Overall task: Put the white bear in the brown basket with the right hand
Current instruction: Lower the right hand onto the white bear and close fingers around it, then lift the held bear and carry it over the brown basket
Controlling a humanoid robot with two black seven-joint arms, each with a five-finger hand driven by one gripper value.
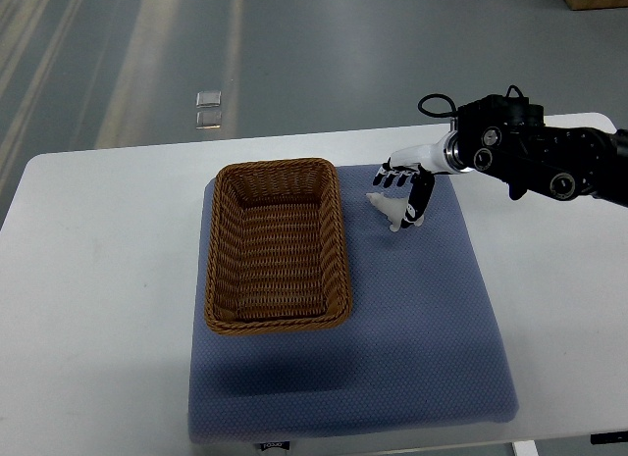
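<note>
White bear [390, 210] sits pinched in my right hand [407, 186], fingers curled around it, still to be lifted off the mat beside the brown basket [278, 245] for carrying over its rim.

We see the basket [278, 246] lying on the left part of the mat [432, 319], which lies on the table [98, 279]; the bear [389, 210] is just right of the basket's far corner, over the mat. The right hand [410, 186] reaches in from the right, touching the bear.
</note>
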